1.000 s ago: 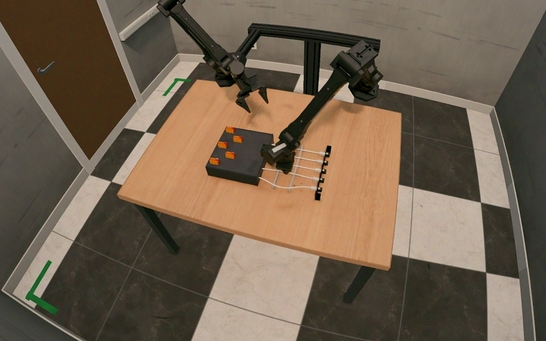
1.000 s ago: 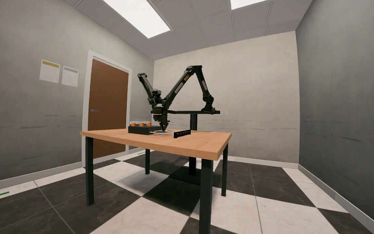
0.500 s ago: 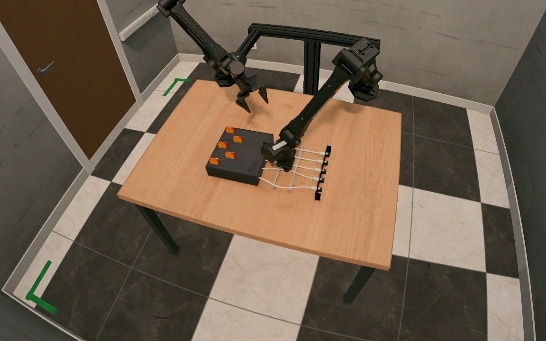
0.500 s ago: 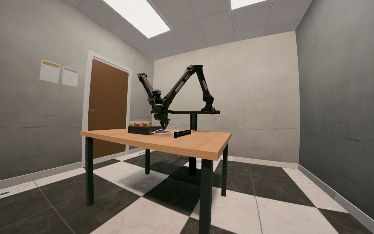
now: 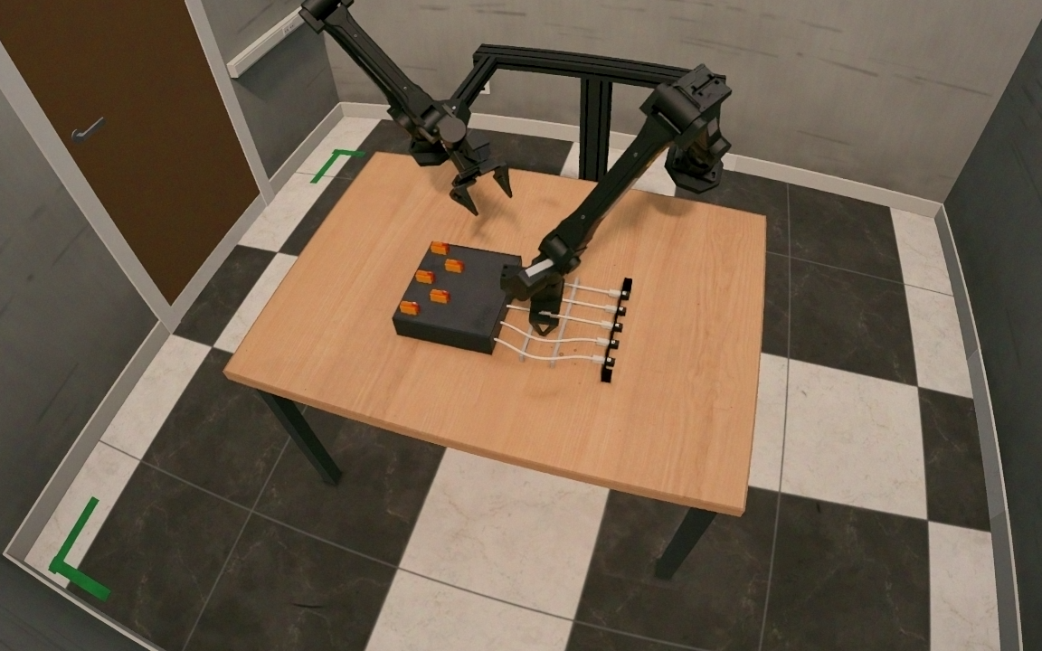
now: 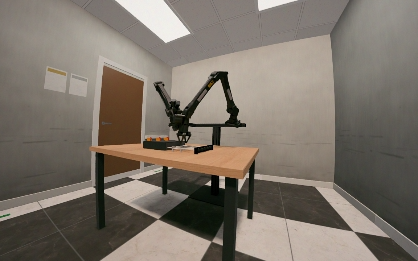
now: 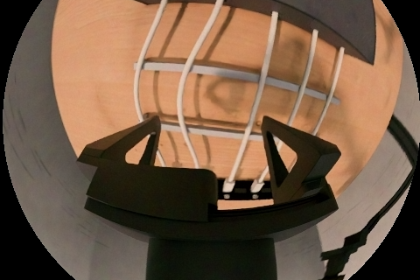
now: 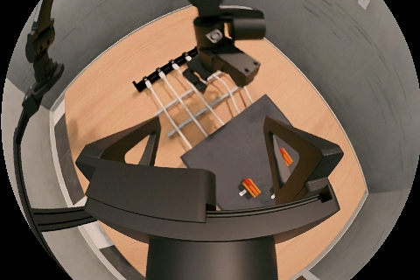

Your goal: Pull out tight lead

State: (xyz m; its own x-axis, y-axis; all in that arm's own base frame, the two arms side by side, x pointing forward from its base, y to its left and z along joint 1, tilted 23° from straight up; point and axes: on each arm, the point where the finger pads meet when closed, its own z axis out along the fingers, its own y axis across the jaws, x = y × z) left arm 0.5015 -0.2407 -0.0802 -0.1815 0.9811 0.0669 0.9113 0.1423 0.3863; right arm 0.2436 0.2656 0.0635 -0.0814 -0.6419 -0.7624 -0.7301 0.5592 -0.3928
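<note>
Five white leads (image 5: pixel 577 317) run from a black box (image 5: pixel 456 295) across two grey rails to a black port strip (image 5: pixel 613 327). Several orange handles (image 5: pixel 439 296) stand on the box top. My left gripper (image 5: pixel 544 322) is open just above the leads, midway between box and strip. In the left wrist view its fingers stand wide apart over the middle leads (image 7: pixel 262 82) and hold nothing; the two left leads (image 7: pixel 192 76) curve, the others look straighter. My right gripper (image 5: pixel 480 184) is open and empty, high above the table behind the box. Its fingers frame the box (image 8: pixel 245 146).
The port strip (image 6: pixel 203 149) and the box (image 6: pixel 158 144) sit mid-table. The left arm's forearm slants down over the box's far right corner. A black gantry frame (image 5: pixel 590 89) stands behind the table.
</note>
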